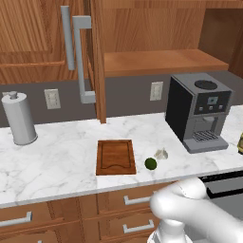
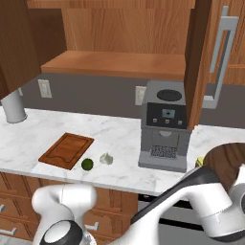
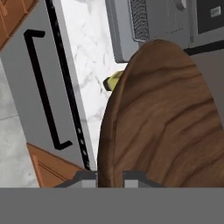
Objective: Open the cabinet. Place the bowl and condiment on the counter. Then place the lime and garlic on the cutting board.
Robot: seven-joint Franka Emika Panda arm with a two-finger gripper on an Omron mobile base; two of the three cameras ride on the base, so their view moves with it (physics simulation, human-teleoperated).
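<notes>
White veined marble desk (image 1: 57, 156) runs beneath the open reddish-brown wood cabinet (image 1: 161, 59), its shelf bare. The fingers (image 3: 110, 177) are clamped on the rim of the wide dark wooden bowl (image 3: 162, 118), carrying it desk-ward beside the grey coffee machine (image 2: 165, 129); the small yellowish bottle (image 3: 113, 80) already stands there.

We see even, soft light with no single lamp to name, and all three pictures are bright enough to read. The counter (image 1: 61, 156) glares nowhere; its grey veins stay crisp. The coffee machine (image 1: 199, 111) drops a faint shadow to its side, and the lime (image 1: 150, 163) and garlic (image 1: 162, 154) sit on small dim patches. The open cabinet (image 2: 119, 38) darkens toward its back corners. Edges look slightly soft and jagged, as in a low-resolution render. In the hand view the bowl (image 3: 162, 118) looms large, its grain smeared and a little blurred; we notice no bending at the frame edges.
</notes>
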